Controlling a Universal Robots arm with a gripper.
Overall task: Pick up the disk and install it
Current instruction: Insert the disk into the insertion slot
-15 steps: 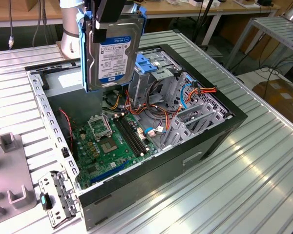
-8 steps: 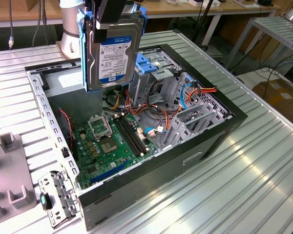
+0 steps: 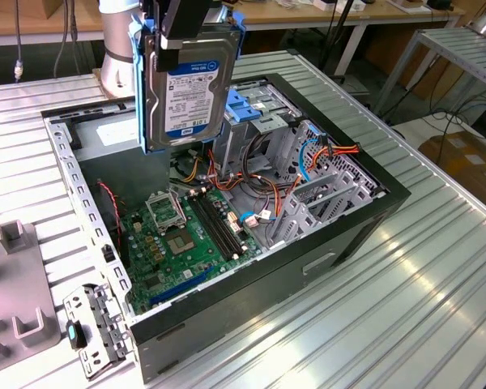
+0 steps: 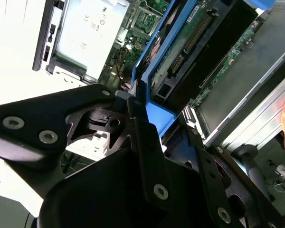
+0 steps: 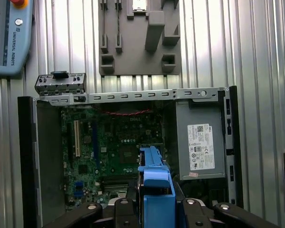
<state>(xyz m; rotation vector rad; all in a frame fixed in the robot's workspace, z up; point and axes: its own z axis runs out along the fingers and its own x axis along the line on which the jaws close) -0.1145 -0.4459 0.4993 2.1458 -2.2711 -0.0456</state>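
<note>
The gripper (image 3: 188,32) is clenched on one disk (image 3: 186,85), its fingers (image 4: 147,156) pinching a blue rail (image 5: 156,185) (two rails frame the drive, one on each side). The disk hangs upright above one open computer case (image 3: 227,312), which lies on the ribbed table (image 3: 437,284). Inside are one green motherboard (image 3: 174,243), one grey box (image 5: 190,114) and one blue bracket (image 3: 255,109) atop the cage.

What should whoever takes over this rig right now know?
Gripper: shut on the disk, clamped on its blue-railed edge.
Disk: held upright in the air above the open computer case, label facing the exterior view, touching nothing in the case.
Done: disk picked up.
Left: install; the disk is not yet seated in the case, and the blue bracket on the cage has nothing in it.
</note>
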